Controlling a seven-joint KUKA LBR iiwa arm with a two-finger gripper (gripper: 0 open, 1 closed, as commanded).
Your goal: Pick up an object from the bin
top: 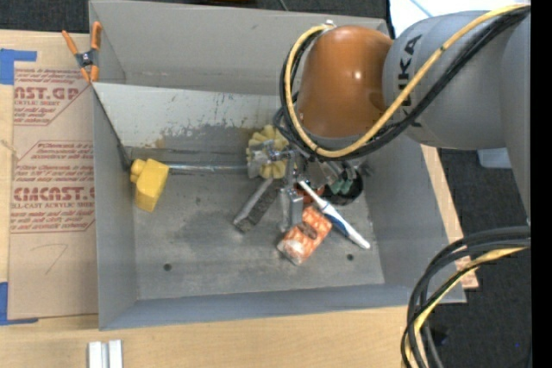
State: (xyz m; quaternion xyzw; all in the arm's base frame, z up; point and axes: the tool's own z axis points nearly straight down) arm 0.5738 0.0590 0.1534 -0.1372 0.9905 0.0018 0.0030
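My gripper hangs below the orange dome in the middle of the bin, open, with only bare floor showing between its fingers. One finger slants down to the left; the other points straight down. An orange and white packet lies right beside the tip of the straight finger. A white pen with red and blue parts lies slanted just right of it. A pale yellow bristly thing sits just behind the fingers, partly under the wrist.
A yellow block rests near the left wall, far from the gripper. A dark green thing sits half hidden under the dome at the right. The arm and its cables cover the bin's back right corner.
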